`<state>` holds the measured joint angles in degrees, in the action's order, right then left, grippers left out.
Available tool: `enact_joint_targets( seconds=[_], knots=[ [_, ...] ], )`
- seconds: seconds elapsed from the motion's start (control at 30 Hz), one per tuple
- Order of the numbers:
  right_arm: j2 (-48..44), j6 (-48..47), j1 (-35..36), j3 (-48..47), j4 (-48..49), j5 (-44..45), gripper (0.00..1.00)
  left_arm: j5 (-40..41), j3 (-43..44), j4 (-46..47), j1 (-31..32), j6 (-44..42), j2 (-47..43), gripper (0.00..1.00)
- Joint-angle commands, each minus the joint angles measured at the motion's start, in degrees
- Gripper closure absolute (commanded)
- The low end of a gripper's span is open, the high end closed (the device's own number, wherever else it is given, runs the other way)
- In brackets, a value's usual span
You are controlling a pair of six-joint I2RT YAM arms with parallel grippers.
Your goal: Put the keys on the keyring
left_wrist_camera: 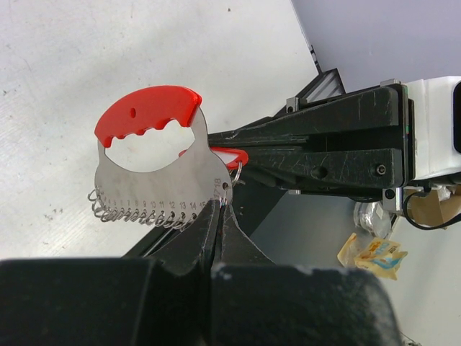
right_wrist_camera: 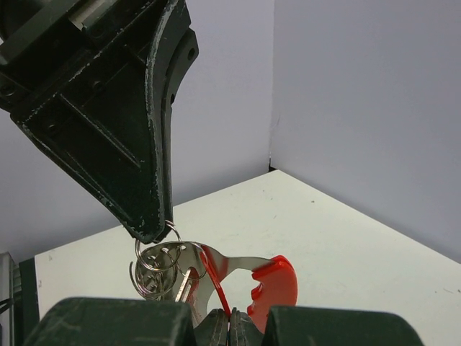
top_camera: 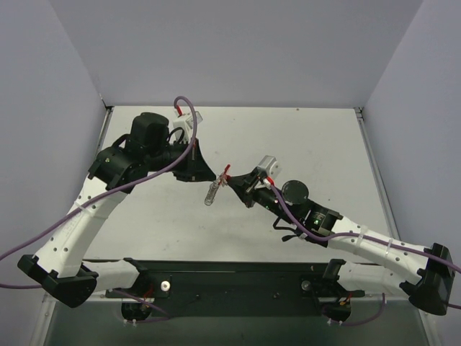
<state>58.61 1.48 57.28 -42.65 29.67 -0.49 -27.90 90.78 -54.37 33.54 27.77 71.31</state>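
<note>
Threading step, seemingly: left gripper (left_wrist_camera: pixel 220 205) pinches the keyring (left_wrist_camera: pixel 155 189), right gripper (right_wrist_camera: pixel 229 316) pinches a red part of it; next likely needs fine alignment.

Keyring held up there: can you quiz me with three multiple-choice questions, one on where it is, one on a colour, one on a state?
1. Where is the keyring? A flat on the table; B between the left end effector and the right end effector; C by the arm bases.
2. What colour is its thick arc? A red; B blue; C green.
3. How is the left end effector? A wide open; B out of view; C shut on the keyring.
Answers: B, the top view shows it between both tips; A, the left wrist view shows red; C, its fingers pinch the silver edge.
</note>
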Motion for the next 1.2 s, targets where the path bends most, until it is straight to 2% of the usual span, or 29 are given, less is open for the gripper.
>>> enact_joint_targets(
  seconds=[0.0,1.17],
  knots=[
    [-1.7,-0.3,-0.9,-2.7,3.7,0.8,1.0,-1.8,2.2,-2.6,0.1,-1.6,-0.1,1.0],
    [0.2,-0.8,-1.4,-5.6,2.4,-2.1,1.0,-3.1,1.9,-1.5,1.1,-3.2,2.8,1.0]
  ],
)
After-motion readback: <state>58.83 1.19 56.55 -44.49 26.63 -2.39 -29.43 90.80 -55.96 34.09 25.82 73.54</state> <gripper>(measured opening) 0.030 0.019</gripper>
